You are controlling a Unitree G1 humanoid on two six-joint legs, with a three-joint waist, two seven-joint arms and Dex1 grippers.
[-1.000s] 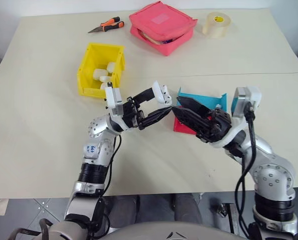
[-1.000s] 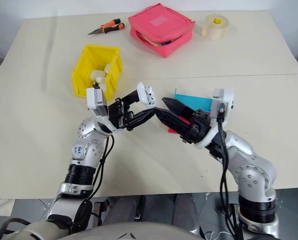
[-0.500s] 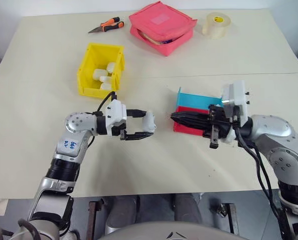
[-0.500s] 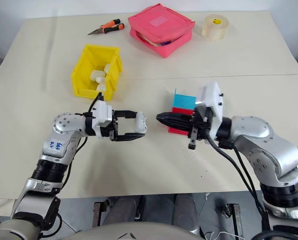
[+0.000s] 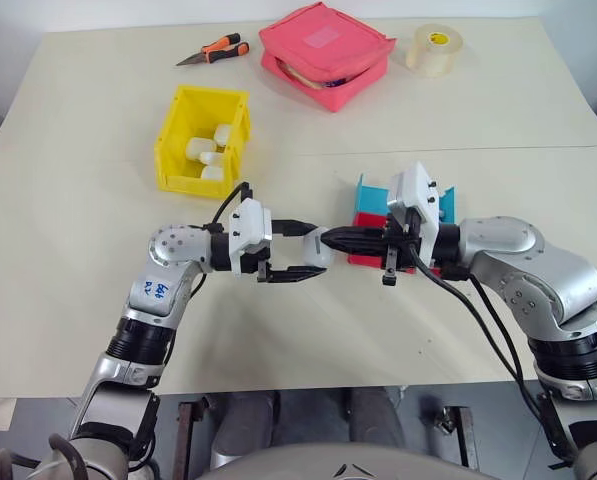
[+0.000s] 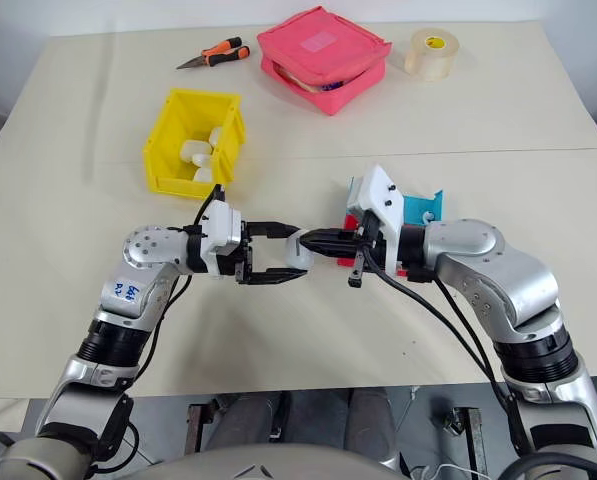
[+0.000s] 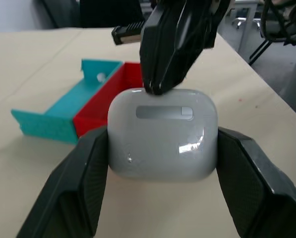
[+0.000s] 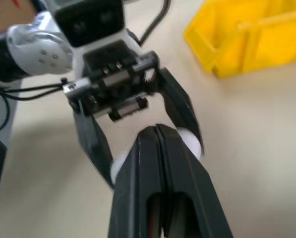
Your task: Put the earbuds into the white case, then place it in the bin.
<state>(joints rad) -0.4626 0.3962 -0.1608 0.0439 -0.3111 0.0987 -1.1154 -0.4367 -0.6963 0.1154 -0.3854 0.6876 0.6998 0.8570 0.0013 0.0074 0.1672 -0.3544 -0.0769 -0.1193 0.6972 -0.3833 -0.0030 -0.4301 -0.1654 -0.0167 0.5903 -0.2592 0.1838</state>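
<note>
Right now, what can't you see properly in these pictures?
- Earbuds: the white case is closed, so whether they're inside is hidden.
- White case in the right wrist view: mostly behind the right end effector.
- White pieces in the bin: too small to identify in the eye views.
- Pink pouch contents: covered by its lid.

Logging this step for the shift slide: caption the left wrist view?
Left hand shut on the closed white case; the shut right hand touches its top, blue-and-red tray behind.

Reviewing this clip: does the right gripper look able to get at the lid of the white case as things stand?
Probably yes. The left gripper clamps the white case by its sides, leaving the top bare, and the shut right gripper has its tips right at that top edge with nothing between.
</note>
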